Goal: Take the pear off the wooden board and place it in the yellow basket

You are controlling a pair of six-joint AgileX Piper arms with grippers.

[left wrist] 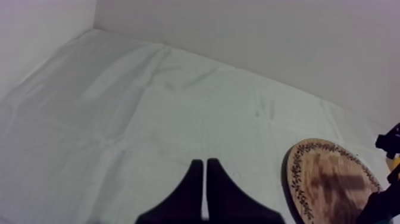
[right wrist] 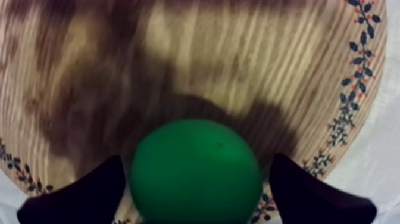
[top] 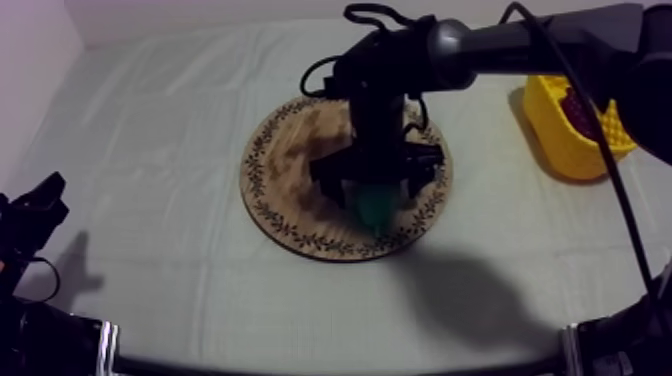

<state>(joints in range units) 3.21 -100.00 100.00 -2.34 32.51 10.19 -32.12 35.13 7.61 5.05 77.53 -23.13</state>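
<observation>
Right end effector (right wrist: 197, 159), spread wide, straddles smooth green pear (right wrist: 196, 179) on grained board (right wrist: 238, 59).

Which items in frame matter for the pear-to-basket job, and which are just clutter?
Job:
- pear
- wooden board, under the pear
- yellow basket
- right gripper, open, straddling the pear

Lying about:
- dark item in the basket, kind unclear
- left gripper, shut, over the cloth
</observation>
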